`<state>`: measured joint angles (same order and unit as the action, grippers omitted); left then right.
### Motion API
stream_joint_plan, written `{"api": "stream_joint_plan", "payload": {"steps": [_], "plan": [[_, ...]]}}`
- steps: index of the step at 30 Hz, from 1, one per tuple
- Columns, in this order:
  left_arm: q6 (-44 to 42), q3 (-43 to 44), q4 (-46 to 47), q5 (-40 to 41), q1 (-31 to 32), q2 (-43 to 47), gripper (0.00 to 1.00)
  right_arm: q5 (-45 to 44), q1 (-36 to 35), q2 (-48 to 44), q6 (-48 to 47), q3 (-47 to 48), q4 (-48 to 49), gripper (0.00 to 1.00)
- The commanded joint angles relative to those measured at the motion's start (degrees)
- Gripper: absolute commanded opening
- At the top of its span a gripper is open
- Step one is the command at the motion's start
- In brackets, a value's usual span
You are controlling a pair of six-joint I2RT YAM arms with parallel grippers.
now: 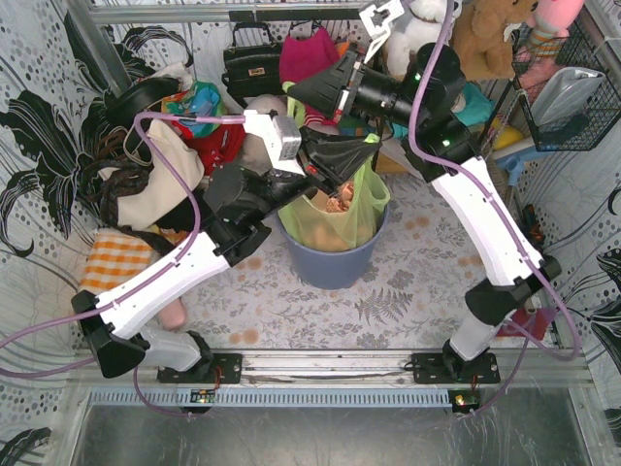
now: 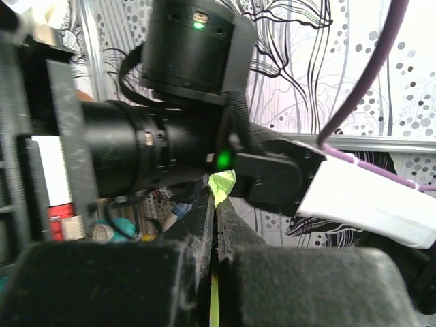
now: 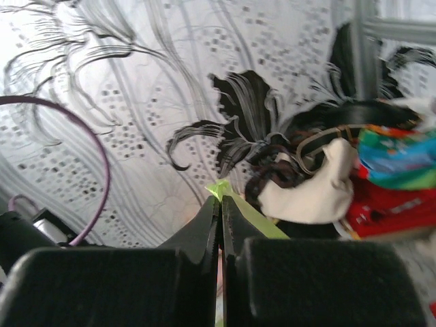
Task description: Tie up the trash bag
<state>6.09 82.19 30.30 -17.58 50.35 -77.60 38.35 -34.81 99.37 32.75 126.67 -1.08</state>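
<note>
The light-green trash bag [image 1: 342,221], with brown paper showing through, sits in the round blue-grey bin [image 1: 330,264] at the table's middle. My left gripper [image 1: 373,144] hangs over the bin's far rim, shut on a pulled-up flap of the bag. In the left wrist view a green tip [image 2: 223,182] pokes out between the closed fingers of the left gripper [image 2: 216,199]. My right gripper [image 1: 292,91] points left above and behind the bin. In the right wrist view the right gripper [image 3: 219,201] is shut on another green strip [image 3: 257,221] of the bag.
Handbags, clothes and soft toys are piled along the back wall [image 1: 291,58] and at the left [image 1: 146,165]. A wire basket [image 1: 572,87] hangs at the right. The two arms cross closely above the bin, and the right arm [image 2: 177,129] fills the left wrist view.
</note>
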Motion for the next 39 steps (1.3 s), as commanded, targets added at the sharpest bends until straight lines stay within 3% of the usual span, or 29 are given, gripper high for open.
{"api": "stream_joint_plan", "payload": {"steps": [1, 20, 32, 39], "plan": [[-1.58, -2.34, 5.22, 3.88, 0.00, 3.46, 0.05, -13.97, -0.10, -8.26, -4.08, -5.63, -6.19, 0.00], [-1.58, -8.36, 10.02, 9.05, -0.02, 7.10, 0.06, -28.99, -0.09, -28.58, 2.77, -29.11, -8.39, 0.00], [-1.86, -9.98, 11.31, 14.84, -0.03, 7.80, 0.05, -26.04, -2.79, -35.95, 2.65, -35.88, -1.96, 0.00], [-2.04, -9.64, 10.92, 16.92, -0.07, 7.52, 0.05, -18.70, -5.58, -36.61, 0.76, -36.32, -0.82, 0.00]]}}
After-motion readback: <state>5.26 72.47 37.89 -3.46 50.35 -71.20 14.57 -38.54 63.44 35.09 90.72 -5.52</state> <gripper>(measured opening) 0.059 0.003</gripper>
